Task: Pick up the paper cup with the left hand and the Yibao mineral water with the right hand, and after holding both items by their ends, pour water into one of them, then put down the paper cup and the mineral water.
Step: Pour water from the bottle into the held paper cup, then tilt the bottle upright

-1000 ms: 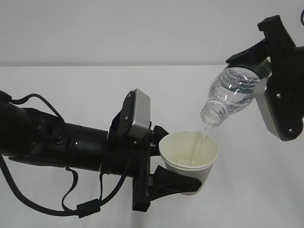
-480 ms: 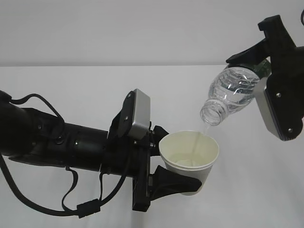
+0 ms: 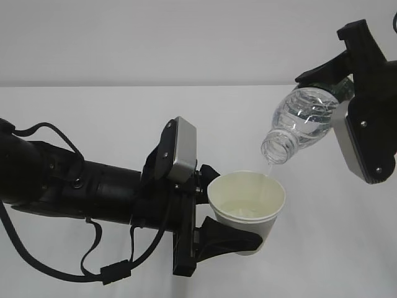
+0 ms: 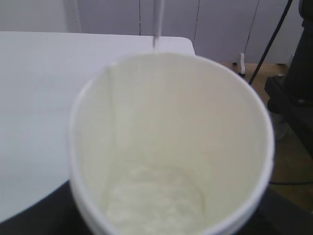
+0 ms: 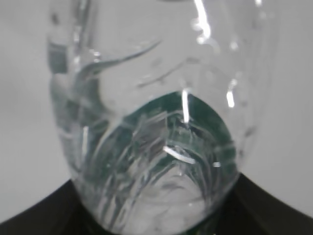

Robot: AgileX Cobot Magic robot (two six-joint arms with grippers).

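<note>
Mid-pour. My left gripper point(image 3: 231, 217) is clamped around the paper cup point(image 3: 247, 208), fingers wrapping its wall from the left side. Cup held upright, clear of the worktop point(image 3: 93, 118), mouth up so it can catch. A little water sits at the bottom in the left wrist view, and a thin thread of water comes down at the far rim.

My right gripper point(image 3: 335, 84) is closed on the base end of the Yibao mineral water point(image 3: 301, 121). Bottle tilted neck-down and leftward, open mouth just above the cup's right rim, not touching. Base grip keeps the neck free to aim.

Left arm reaches in low from the left, roughly level, wrist block up. Right arm comes from upper right, wrist angled down.

Flow looks thin; my guess is the pour is near its end.
</note>
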